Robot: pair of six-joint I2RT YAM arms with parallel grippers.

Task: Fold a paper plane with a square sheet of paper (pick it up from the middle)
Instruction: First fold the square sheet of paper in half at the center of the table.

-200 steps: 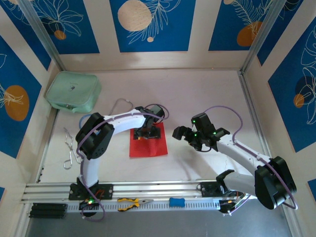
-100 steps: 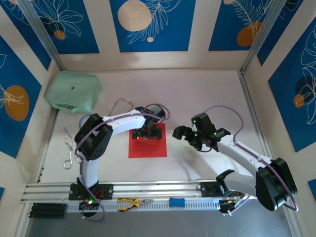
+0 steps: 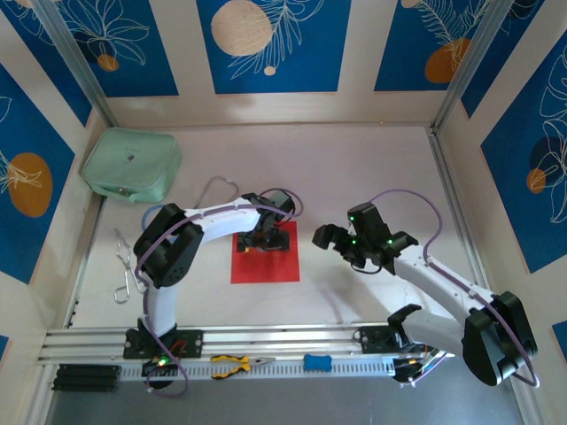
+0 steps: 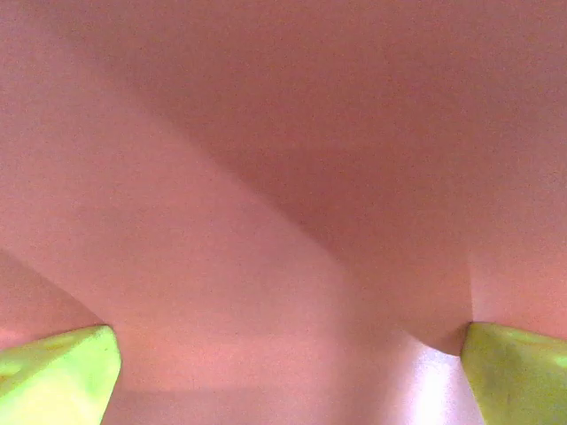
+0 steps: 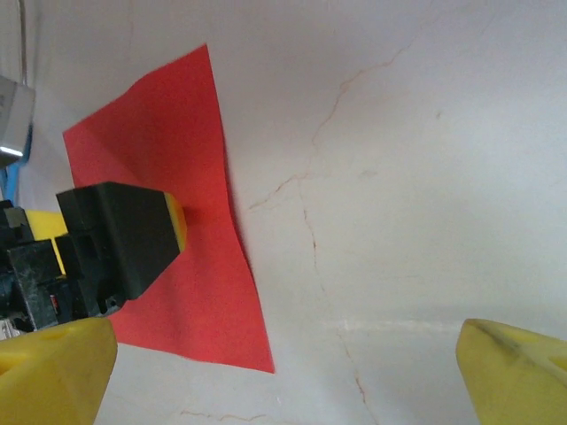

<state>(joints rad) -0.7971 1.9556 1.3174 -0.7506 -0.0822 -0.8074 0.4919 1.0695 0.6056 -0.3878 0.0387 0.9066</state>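
— Where does the square sheet of paper [image 3: 265, 257] lie?

— On the desk [image 3: 372, 168], well apart from the mint-green pouch [image 3: 133, 165]: to the pouch's right and nearer the arm bases.

— And the left pincer [image 3: 266, 237]?

— It is right of the pouch too, low over the far half of the square sheet of paper. Its jaws stand wide, with the yellow-green fingertips [image 4: 58, 372] far apart and red paper between them. One tip looks to press the paper, which ripples there.

— The right pincer [image 3: 330, 237]?

— It is farther from the pouch, past the paper's right edge and over bare desk. Its jaws are spread wide and nothing is in them.
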